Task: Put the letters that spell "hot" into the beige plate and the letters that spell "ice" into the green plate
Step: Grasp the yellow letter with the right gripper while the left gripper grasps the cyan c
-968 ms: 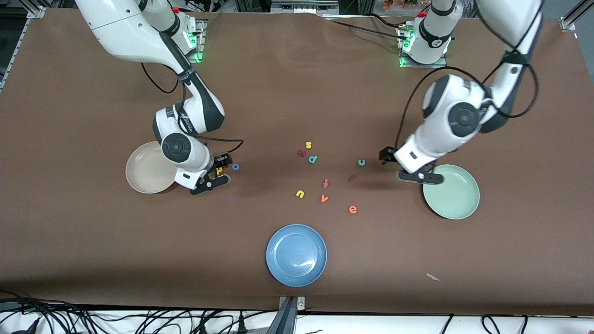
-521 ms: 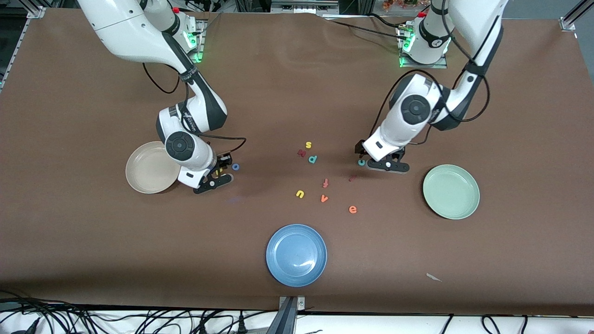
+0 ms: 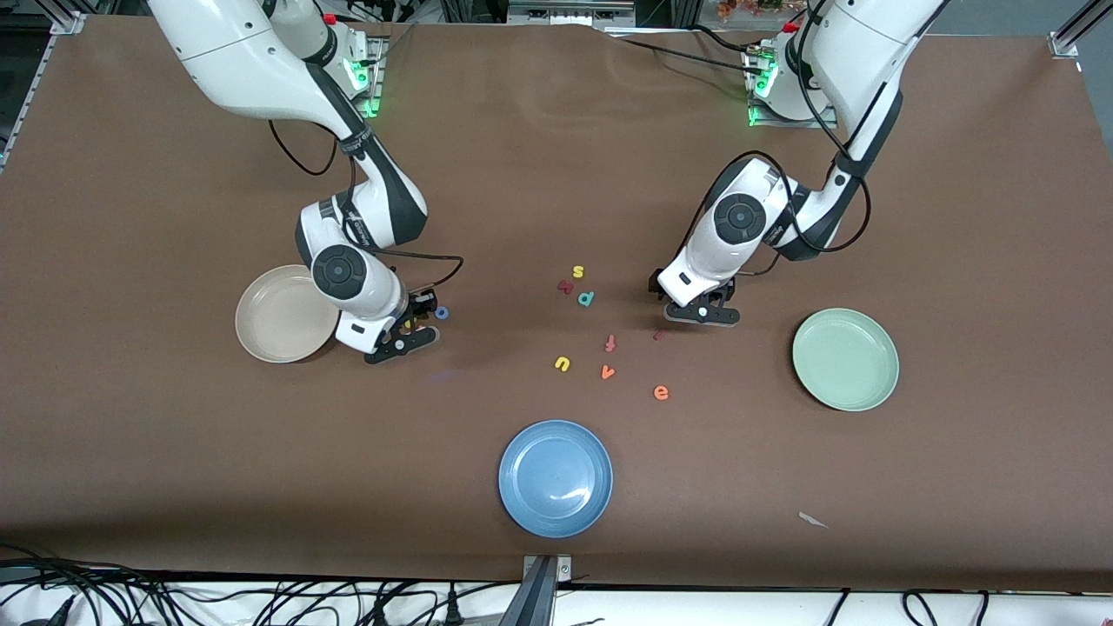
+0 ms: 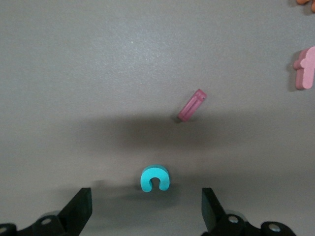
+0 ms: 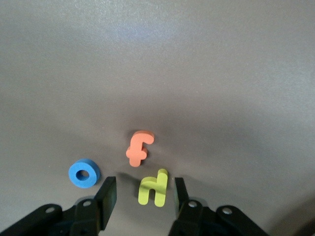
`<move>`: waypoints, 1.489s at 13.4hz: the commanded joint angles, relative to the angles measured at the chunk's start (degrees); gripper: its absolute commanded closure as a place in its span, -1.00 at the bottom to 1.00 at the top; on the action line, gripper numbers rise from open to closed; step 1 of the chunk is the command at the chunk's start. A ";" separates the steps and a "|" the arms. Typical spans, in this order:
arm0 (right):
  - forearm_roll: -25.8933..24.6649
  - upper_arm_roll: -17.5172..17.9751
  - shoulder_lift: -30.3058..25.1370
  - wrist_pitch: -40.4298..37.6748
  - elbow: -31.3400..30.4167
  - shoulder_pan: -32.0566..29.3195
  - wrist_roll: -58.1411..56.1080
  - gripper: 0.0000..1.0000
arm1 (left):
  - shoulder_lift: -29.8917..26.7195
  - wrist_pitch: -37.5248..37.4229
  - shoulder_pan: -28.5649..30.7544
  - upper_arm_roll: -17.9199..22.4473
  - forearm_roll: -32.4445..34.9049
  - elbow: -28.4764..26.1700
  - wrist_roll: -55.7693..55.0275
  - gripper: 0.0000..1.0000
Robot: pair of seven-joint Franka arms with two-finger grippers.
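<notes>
Movement by the left gripper (image 4: 146,211) from the pale green round plate (image 3: 845,359) has brought its wide-spread jaws astride the small teal foam c (image 4: 155,178) — pickup looks imminent — while the right gripper (image 5: 142,200), jaws narrowed, brackets the small yellow foam h (image 5: 152,188) without yet clamping it.

A yellow h (image 5: 153,187), an orange f (image 5: 139,147) and a blue ring-shaped o (image 5: 83,173) lie flat on the brown table just beside the empty cream-beige plate (image 3: 276,323). Toward the left arm's end, the teal c (image 4: 155,178) and dark red i (image 4: 192,104) lie close together, the orange e (image 3: 661,393) nearer the camera, and the pale green plate (image 3: 845,358) sits empty.
</notes>
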 commanded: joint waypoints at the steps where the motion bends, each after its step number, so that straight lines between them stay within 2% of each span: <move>1: -0.95 0.06 0.46 1.89 -0.75 -0.11 -0.03 -0.12 | 1.33 0.05 -1.40 0.42 1.93 1.37 -2.26 -0.84; 4: -0.95 -0.03 0.91 2.16 -0.76 -0.55 -0.29 -0.12 | 3.34 0.05 -1.84 0.51 2.63 3.38 -3.32 -0.69; 7: -0.95 -0.03 0.91 2.25 -1.02 -0.55 -0.21 -0.08 | 3.44 -0.04 -1.84 0.69 2.72 3.74 -3.32 -0.45; 8: -0.95 -0.03 0.91 2.16 -1.02 -0.55 -0.29 0.09 | 3.52 -0.04 -1.84 0.69 2.80 3.74 -3.32 -0.42; 9: -0.95 -0.03 0.91 2.16 -1.11 -0.46 -0.21 0.17 | 3.61 -0.04 -1.76 0.69 2.81 3.65 -3.32 -0.37; 11: -0.95 -0.03 0.73 2.16 -1.11 -0.55 -0.12 0.46 | 3.61 -0.48 -1.67 0.69 4.20 3.65 -3.32 -0.20; 14: -0.95 -0.03 0.64 2.16 -1.11 -0.46 0.32 0.76 | 3.53 -0.65 -1.67 0.78 4.39 3.39 -3.23 0.01; 17: -0.69 -0.11 -1.28 1.37 -1.02 -0.55 0.50 0.81 | 3.52 -0.66 -1.67 0.86 4.39 3.30 -3.23 0.13; 20: -0.25 -3.36 -6.28 -3.80 0.21 -0.73 0.15 0.80 | 3.52 -0.66 -1.67 0.87 4.82 3.30 -3.23 0.31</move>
